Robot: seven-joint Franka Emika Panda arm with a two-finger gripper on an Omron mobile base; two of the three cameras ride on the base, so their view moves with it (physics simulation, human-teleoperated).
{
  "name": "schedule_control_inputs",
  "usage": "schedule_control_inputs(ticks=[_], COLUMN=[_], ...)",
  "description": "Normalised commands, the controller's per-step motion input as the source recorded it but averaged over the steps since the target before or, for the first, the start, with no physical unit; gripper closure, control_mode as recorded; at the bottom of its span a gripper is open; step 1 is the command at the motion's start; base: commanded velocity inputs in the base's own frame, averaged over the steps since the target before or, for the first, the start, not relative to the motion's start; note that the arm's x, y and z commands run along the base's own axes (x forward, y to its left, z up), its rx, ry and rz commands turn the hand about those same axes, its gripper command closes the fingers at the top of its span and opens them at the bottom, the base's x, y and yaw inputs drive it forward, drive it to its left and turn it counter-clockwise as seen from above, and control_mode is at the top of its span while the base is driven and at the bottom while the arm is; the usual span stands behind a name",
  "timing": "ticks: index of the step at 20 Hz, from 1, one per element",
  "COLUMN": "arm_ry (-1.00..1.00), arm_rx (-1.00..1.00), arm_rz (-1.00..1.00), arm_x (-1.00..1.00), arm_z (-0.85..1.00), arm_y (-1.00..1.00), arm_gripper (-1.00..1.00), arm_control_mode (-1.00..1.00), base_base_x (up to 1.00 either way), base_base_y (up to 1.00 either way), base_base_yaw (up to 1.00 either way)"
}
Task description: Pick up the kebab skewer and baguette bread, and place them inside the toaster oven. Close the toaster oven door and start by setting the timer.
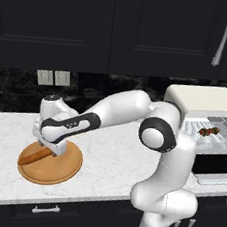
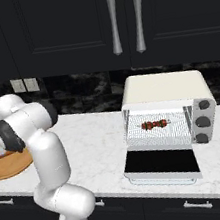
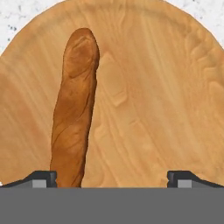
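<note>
Fingers spread wide, holding nothing. In the hand view the 2 fingertips (image 3: 43, 178) sit at the bottom edge, with the baguette bread (image 3: 74, 109) lying close against the left tip rather than centred between the 2. The gripper (image 1: 55, 148) hovers low over the round wooden board (image 1: 60, 172) on the pale marble desk (image 1: 109, 160).

Risks, as judgement:
- Loaf off-centre in the gap. If the fingers come down as they stand, the left tip may land on the crust, pressing or rolling the bread instead of straddling it.
- Grip looks set near 1 end of the loaf; a long loaf held there may droop or swing.

Toaster oven (image 2: 167, 90) stands well apart, to the right on the desk, toaster oven door (image 2: 161, 163) folded down flat. Kebab skewer (image 2: 154, 124) already lies on the wire rack inside. A tilted baguette could knock the skewer or catch the door frame going in.
</note>
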Motion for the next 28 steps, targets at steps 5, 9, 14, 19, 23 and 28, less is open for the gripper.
schedule_control_inputs(ticks=[5, 9, 14, 19, 23, 28], arm_ry=[-0.03, 0.0, 0.0, 0.0, 0.0, -0.01], arm_rx=[0.01, 0.06, 0.13, 0.12, 0.01, 0.0], arm_rz=[-0.03, 0.0, 0.04, 0.01, 0.0, 0.0], arm_x=[0.0, 0.0, 0.25, 0.4, 0.25, 0.01], arm_z=[-0.22, -0.36, -0.34, -0.24, -0.38, -0.11], arm_y=[0.0, -0.04, -0.34, -0.09, 0.16, 0.32], arm_gripper=[-1.0, -1.0, -1.0, -1.0, -1.0, -1.0], arm_control_mode=[-1.0, -1.0, -1.0, -1.0, -1.0, -1.0], base_base_x=[0.0, 0.0, 0.0, 0.0, 0.0, 0.0], base_base_y=[0.0, 0.0, 0.0, 0.0, 0.0, 0.0], base_base_yaw=[0.0, 0.0, 0.0, 0.0, 0.0, 0.0])
